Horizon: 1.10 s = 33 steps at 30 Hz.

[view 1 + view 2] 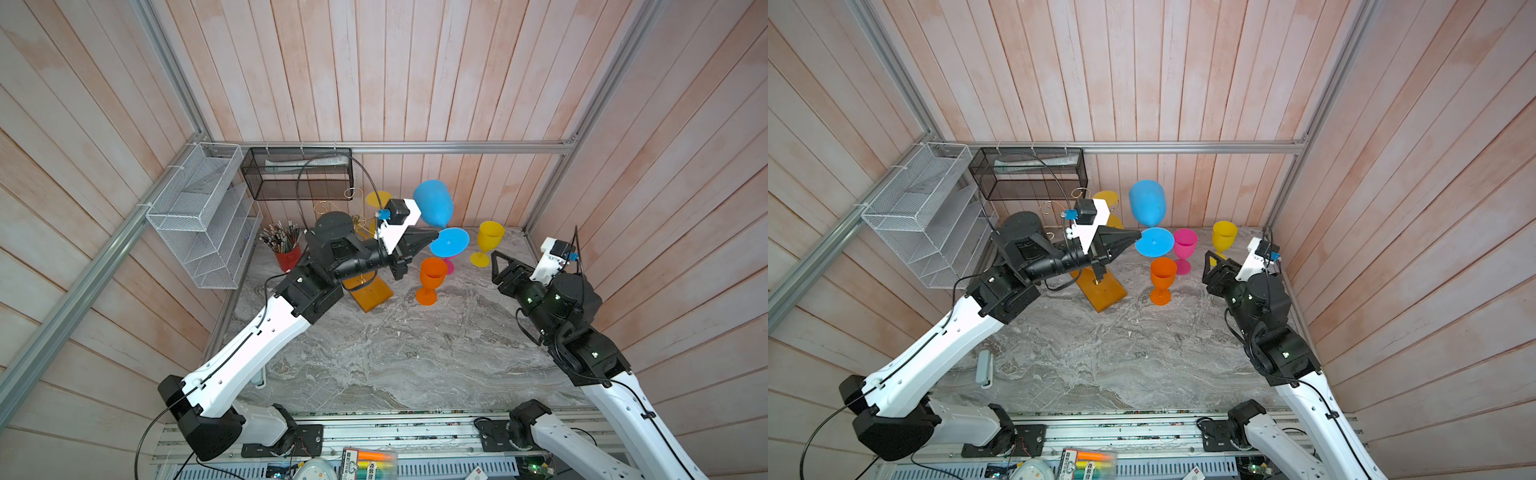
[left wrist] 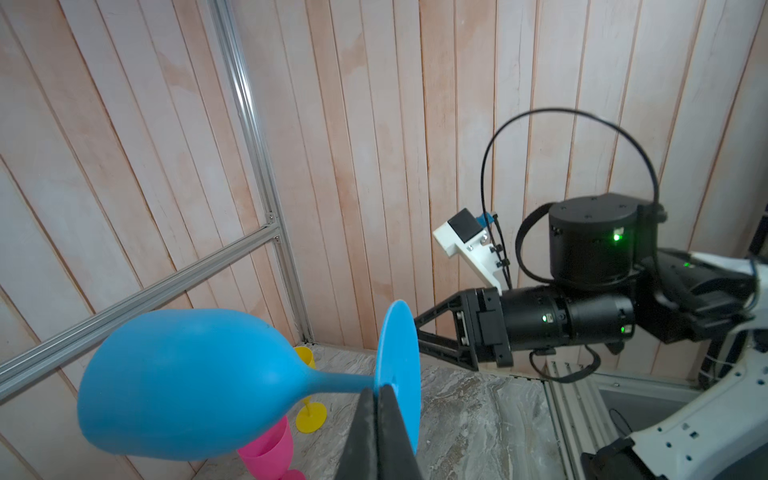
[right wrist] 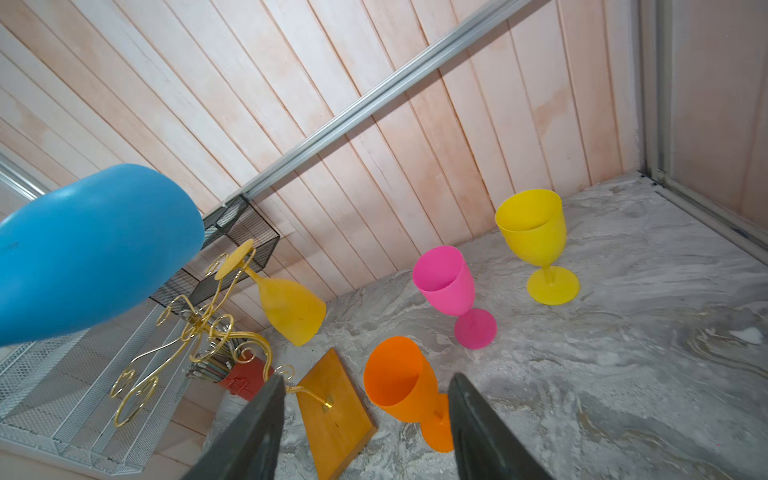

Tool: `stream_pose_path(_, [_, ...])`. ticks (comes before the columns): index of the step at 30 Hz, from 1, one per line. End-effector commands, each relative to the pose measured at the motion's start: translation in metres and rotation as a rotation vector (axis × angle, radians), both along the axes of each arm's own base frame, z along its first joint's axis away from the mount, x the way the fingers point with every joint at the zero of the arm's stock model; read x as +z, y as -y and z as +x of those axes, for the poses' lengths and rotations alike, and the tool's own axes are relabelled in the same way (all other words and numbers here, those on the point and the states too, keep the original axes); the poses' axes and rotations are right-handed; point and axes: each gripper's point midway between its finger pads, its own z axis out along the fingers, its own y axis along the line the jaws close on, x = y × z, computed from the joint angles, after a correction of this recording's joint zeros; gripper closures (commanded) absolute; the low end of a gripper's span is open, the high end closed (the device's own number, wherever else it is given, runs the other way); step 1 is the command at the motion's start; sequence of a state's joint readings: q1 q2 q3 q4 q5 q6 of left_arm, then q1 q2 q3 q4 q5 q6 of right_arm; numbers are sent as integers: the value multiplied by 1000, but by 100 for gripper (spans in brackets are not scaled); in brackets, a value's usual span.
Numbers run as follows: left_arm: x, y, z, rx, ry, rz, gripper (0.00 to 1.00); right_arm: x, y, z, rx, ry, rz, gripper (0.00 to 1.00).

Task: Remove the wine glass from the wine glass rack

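— Looking round the blue glass [image 1: 434, 203], what crowds it?

— Three glasses stand upright on the worktop [image 1: 395, 345] near its back edge. A pink glass [image 1: 1185, 245] is beneath it, an orange glass [image 1: 432, 274] nearer the front, and a yellow glass [image 1: 489, 239] toward the back right corner. The rack [image 3: 199, 328] stands just left of it on a wooden base [image 1: 370, 293], with a hung glass [image 3: 291, 307] dangling bowl-down from one scroll arm. A red cup [image 1: 286, 257] of pencils sits by the left edge. A white basket [image 1: 199, 208] and a black basket [image 1: 299, 174] hang on the walls behind.

— And the blue glass itself?

— It is in the air, apart from the rack's wires.

— Which way does it lie?

— On its side, with the long axis about level and running back to front. The mouth faces the back wall and the foot faces the front edge.

— The left arm?

— It climbs from the front left corner. The wrist is bent so the left gripper [image 2: 376, 392] points level toward the right edge, jaws pinched tight on the rim of the foot.

— The right?

— It is folded by the right edge. The right gripper [image 3: 368, 378] is aimed at the standing glasses, jaws spread wide and gripping nothing. In the left wrist view its tips hide behind the blue foot, but both top views show them apart.
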State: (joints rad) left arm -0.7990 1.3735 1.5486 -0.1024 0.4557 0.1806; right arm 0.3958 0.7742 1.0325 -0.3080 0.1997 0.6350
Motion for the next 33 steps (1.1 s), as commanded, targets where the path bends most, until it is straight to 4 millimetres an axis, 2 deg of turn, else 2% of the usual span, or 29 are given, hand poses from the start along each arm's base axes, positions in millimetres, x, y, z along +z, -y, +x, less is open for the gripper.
stream_pose_path(1, [-23, 17, 7, 107, 187, 64, 100, 8, 7, -8, 22, -39, 40, 37])
stream_pose_path(4, [-46, 29, 11, 187, 270, 106, 100, 7, 5, -4, 69, -82, 92, 38])
stream_pose_path(7, [-63, 29, 24, 278, 352, 122, 100, 2, -2, -1, 115, -131, 123, 40])
stream_pose_path(8, [-67, 37, 14, 272, 382, 120, 100, -1, -4, 1, 124, -149, 130, 40])
stream_pose_path(9, [-71, 37, 16, 293, 408, 121, 100, -4, -6, 1, 132, -165, 135, 40])
stream_pose_path(13, [-82, 39, 25, 377, 511, 133, 100, -14, -13, 3, 165, -212, 170, 41])
stream_pose_path(22, [-104, 62, 36, 480, 721, 200, 100, -26, -25, 3, 212, -278, 242, 41])
stream_pose_path(33, [-121, 83, 36, 503, 847, 259, 100, -37, -32, 6, 231, -317, 308, 41])
